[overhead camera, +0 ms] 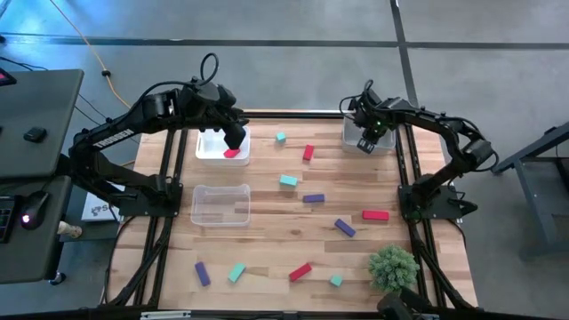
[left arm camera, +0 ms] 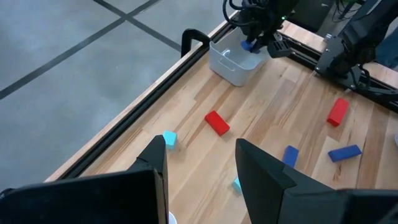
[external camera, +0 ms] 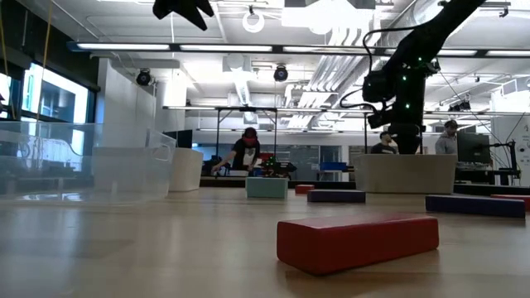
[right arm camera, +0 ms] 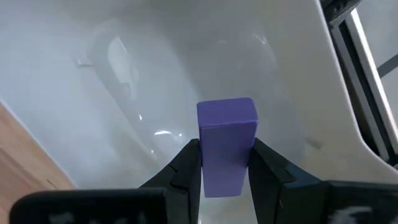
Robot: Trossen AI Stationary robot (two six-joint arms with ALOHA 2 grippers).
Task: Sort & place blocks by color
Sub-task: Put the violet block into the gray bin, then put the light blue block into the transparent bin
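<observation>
The blocks lay scattered over the wooden table (overhead camera: 267, 240), and one purple block (right arm camera: 226, 146) was pinched upright between the fingers of the right gripper (right arm camera: 225, 163), hanging just above the inside of a clear bin (right arm camera: 155, 74). In the high view that bin (overhead camera: 351, 135) sat at the table's far right corner, with the right gripper (overhead camera: 366, 142) over it.

The left gripper (overhead camera: 234, 139) hovered over another bin (overhead camera: 206, 147) at the far left of the table, and a red block (overhead camera: 233, 153) lay inside it beneath the gripper. Its fingers (left arm camera: 261, 171) stood spread apart with nothing between them.

A third, empty-looking clear bin (overhead camera: 220, 204) sat nearer than the left bin. To its right lay a teal block (overhead camera: 288, 180), a purple bar (overhead camera: 313, 198), a second purple bar (overhead camera: 345, 228) and a red bar (overhead camera: 375, 215). Farther back were a small teal cube (overhead camera: 281, 137) and a red block (overhead camera: 308, 152).

Nearer than the third bin lay a purple bar (overhead camera: 202, 273), a teal block (overhead camera: 236, 273), a red bar (overhead camera: 300, 271) and a teal cube (overhead camera: 336, 280), this last just beside a green spiky plant ball (overhead camera: 393, 267).

In the low view a person (external camera: 245, 153) stood in the room beyond the table.
</observation>
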